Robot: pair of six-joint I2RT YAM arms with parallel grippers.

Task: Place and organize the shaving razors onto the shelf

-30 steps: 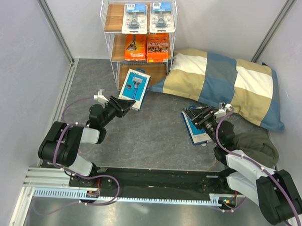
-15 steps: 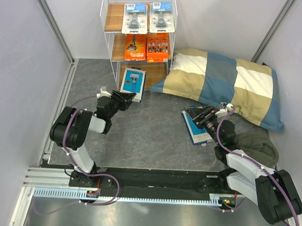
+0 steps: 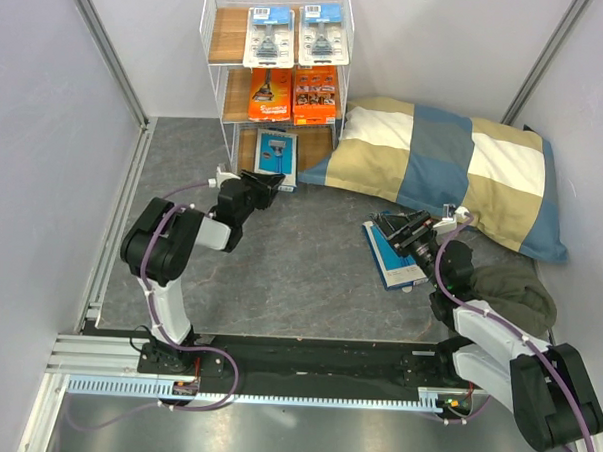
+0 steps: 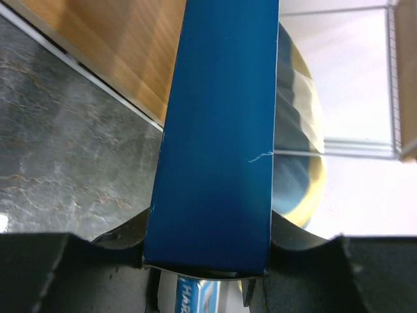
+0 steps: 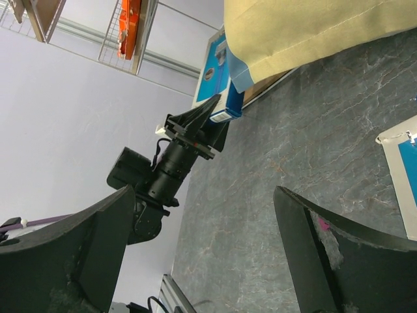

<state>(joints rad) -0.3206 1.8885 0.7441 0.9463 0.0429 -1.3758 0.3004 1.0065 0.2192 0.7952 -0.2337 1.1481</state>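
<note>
The shelf [image 3: 221, 44] stands at the back with two clear blister razor packs [image 3: 271, 36] on the top tier and two orange packs [image 3: 271, 94] on the middle tier. My left gripper [image 3: 266, 187] is shut on a blue razor box [image 3: 276, 153], holding it about flat at the left of the bottom tier. In the left wrist view that blue box [image 4: 218, 130] fills the gap between the fingers, over the wooden tier [image 4: 124, 52]. A second blue box [image 3: 392, 258] lies flat on the table. My right gripper [image 3: 397, 230] hovers open just above it with nothing between its fingers.
A blue-and-beige checked pillow [image 3: 454, 168] lies right of the shelf, its corner touching the bottom tier. A dark cloth [image 3: 509, 290] sits by the right arm. Grey walls close in both sides, and a metal rail [image 3: 121, 228] runs along the left.
My left gripper carried the blue box away from the arms, turned it straight and brought it to the shelf's bottom tier. The right arm has hardly moved.
</note>
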